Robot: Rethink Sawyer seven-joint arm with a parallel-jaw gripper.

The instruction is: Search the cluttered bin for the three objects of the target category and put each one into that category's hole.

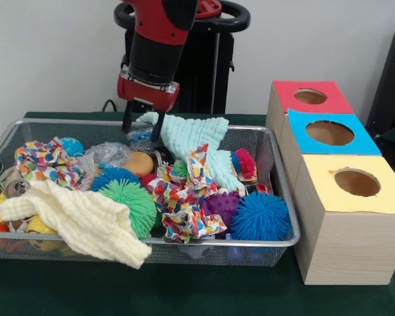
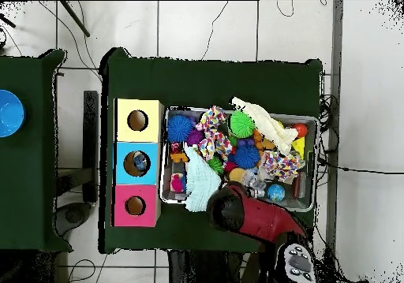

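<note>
The wire mesh bin [image 1: 286, 242] lies on the green table, full of clutter; it also shows in the overhead view [image 2: 316, 122]. My gripper [image 1: 143, 128] is low over the bin's far edge, open, with one finger on each side of a crinkly see-through plastic piece [image 1: 141, 137] with blue marks. A second clear crinkly piece [image 1: 110, 153] lies just to its left. The blue-panelled hole [image 1: 329, 133] is in the middle wooden box, right of the bin. In the overhead view the arm [image 2: 252, 217] hides the gripper, and something shiny and blue shows inside the blue hole [image 2: 140, 163].
The red-panelled hole [image 1: 310, 96] and the yellow-panelled hole [image 1: 357, 182] flank the blue one. In the bin lie a mint cloth [image 1: 194, 135], a cream cloth [image 1: 79, 220], a patterned cloth [image 1: 184, 191], and blue [image 1: 260, 216] and green [image 1: 128, 201] spiky balls.
</note>
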